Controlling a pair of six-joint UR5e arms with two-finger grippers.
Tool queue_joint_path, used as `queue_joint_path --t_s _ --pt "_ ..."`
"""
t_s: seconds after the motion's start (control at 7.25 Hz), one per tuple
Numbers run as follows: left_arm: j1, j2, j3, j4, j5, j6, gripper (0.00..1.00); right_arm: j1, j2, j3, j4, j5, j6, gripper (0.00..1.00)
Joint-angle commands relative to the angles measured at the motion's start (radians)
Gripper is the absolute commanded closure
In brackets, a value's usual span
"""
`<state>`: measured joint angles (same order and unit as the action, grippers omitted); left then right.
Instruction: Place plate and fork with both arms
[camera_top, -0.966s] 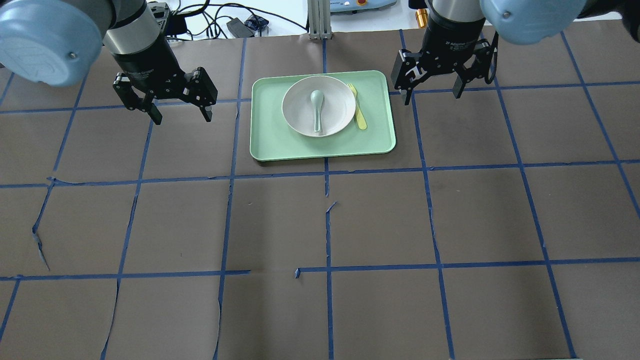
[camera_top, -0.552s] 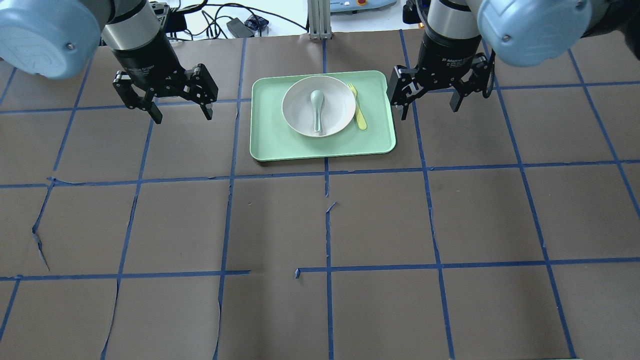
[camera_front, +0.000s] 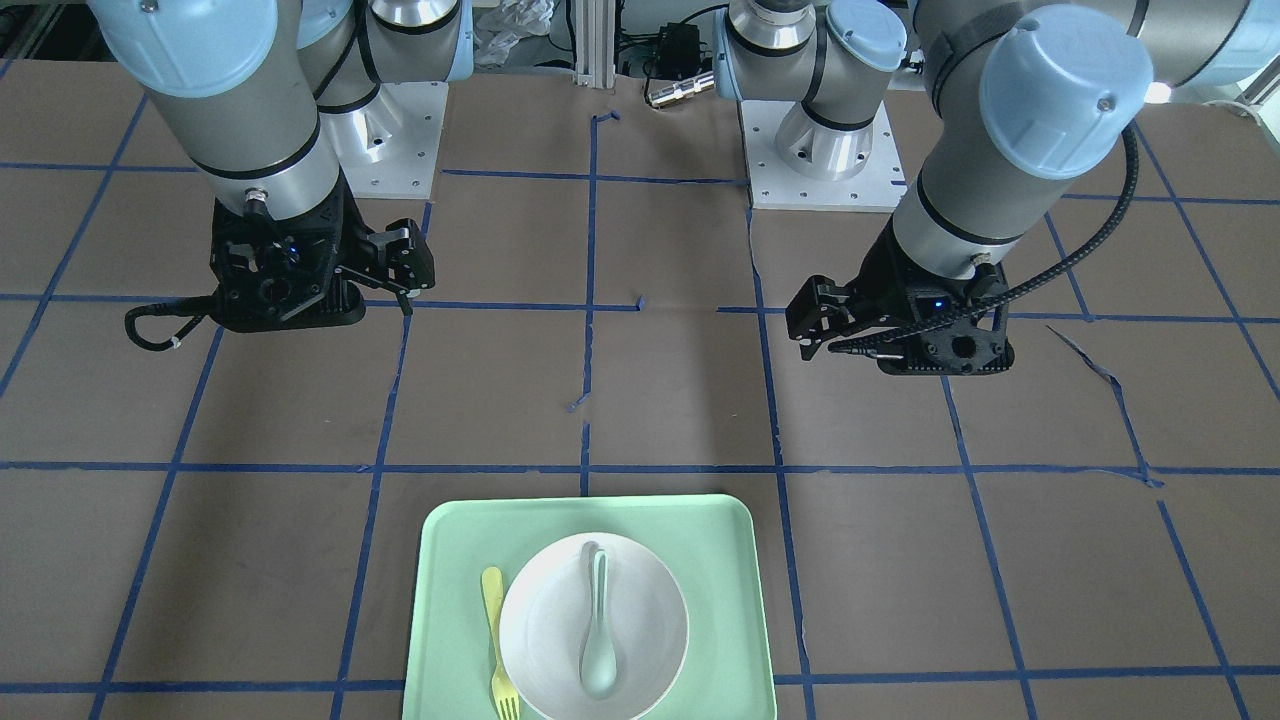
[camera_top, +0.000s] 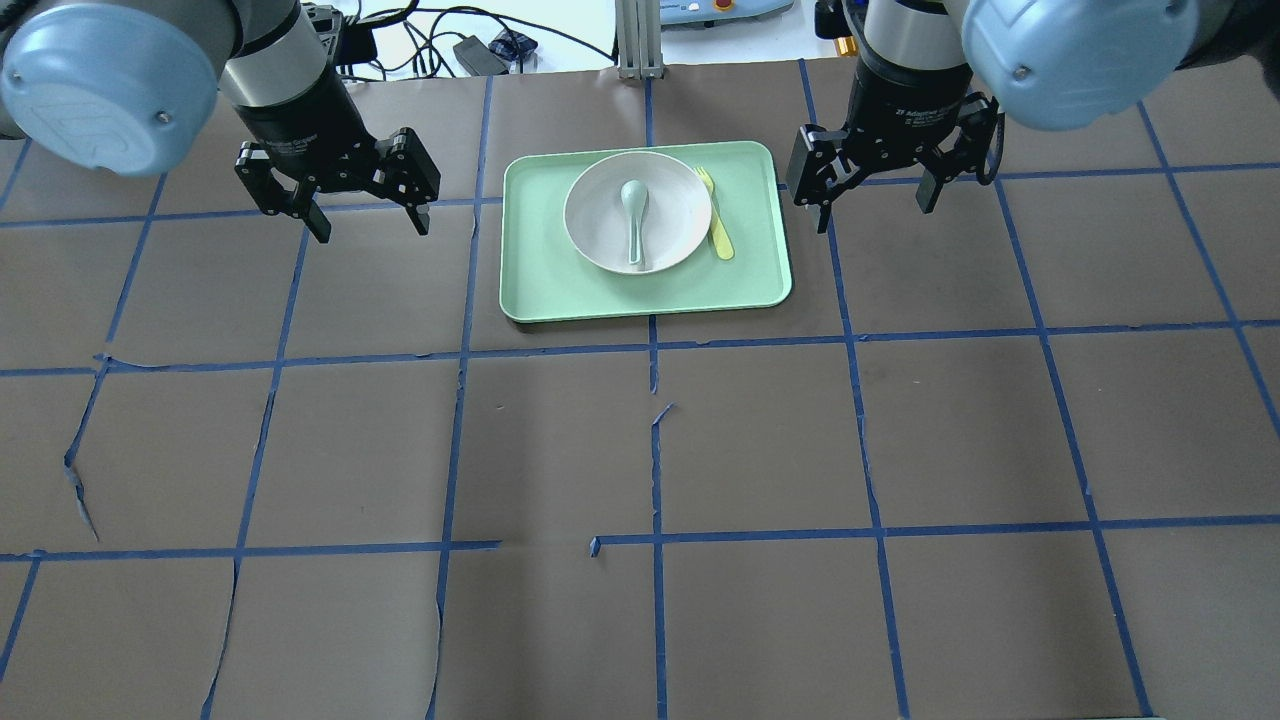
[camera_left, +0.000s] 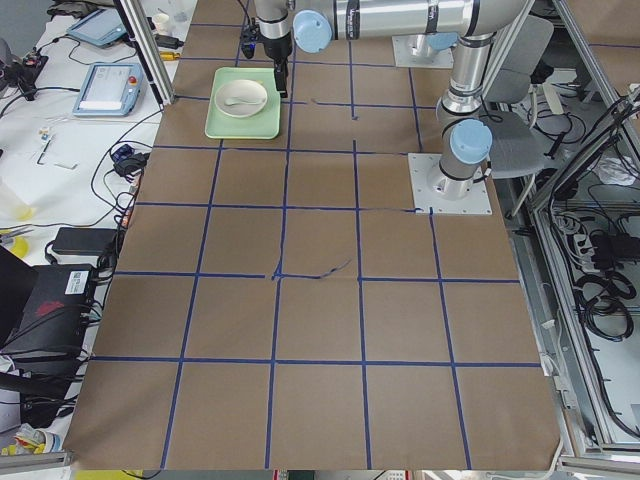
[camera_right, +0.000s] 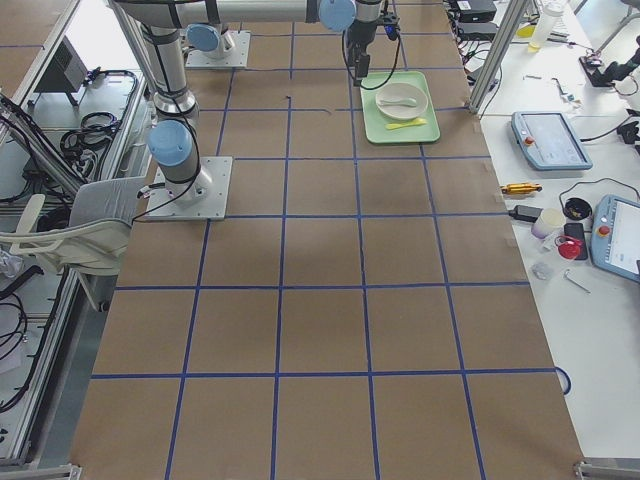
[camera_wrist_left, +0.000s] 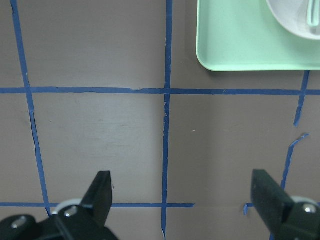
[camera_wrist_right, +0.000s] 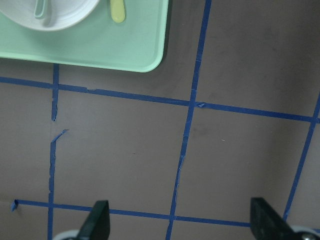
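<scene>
The white plate (camera_top: 682, 215) sits on the mint-green tray (camera_top: 560, 290) at the far middle of the table, with a pale grey-green spoon (camera_top: 634, 215) lying in it. The yellow fork (camera_top: 717, 222) lies on the tray just right of the plate. My left gripper (camera_top: 372, 230) hovers open and empty to the left of the tray. My right gripper (camera_top: 875, 213) hovers open and empty to the right of the tray. The left wrist view shows the tray's corner (camera_wrist_left: 235, 40) beyond open fingers. The right wrist view shows the fork's handle end (camera_wrist_right: 117, 11).
The table is covered in brown paper with a grid of blue tape (camera_top: 655, 440). Cables and devices (camera_top: 480, 50) lie beyond the far edge. The arm bases (camera_front: 820, 150) stand at the robot's side of the table.
Both grippers have shifted only slightly beside the tray and stay open. The plate, fork, spoon and tray have not moved.
</scene>
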<state>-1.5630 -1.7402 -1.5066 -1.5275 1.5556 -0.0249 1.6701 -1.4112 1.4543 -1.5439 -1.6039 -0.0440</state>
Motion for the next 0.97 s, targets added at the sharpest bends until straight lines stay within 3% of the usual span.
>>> queue_joint_path --t_s 0.0,0.28,0.83 --pt "0.000 0.010 -0.012 0.009 0.003 0.000 0.00 0.000 0.000 0.000 0.001 0.002 -0.007 0.00" --pt "-0.002 0.011 -0.014 0.009 0.004 -0.001 0.00 0.000 -0.005 -0.002 0.001 0.057 -0.007 0.00" --pt "-0.002 -0.002 -0.023 0.016 0.003 -0.006 0.00 0.002 -0.003 0.003 -0.001 0.045 0.007 0.00"
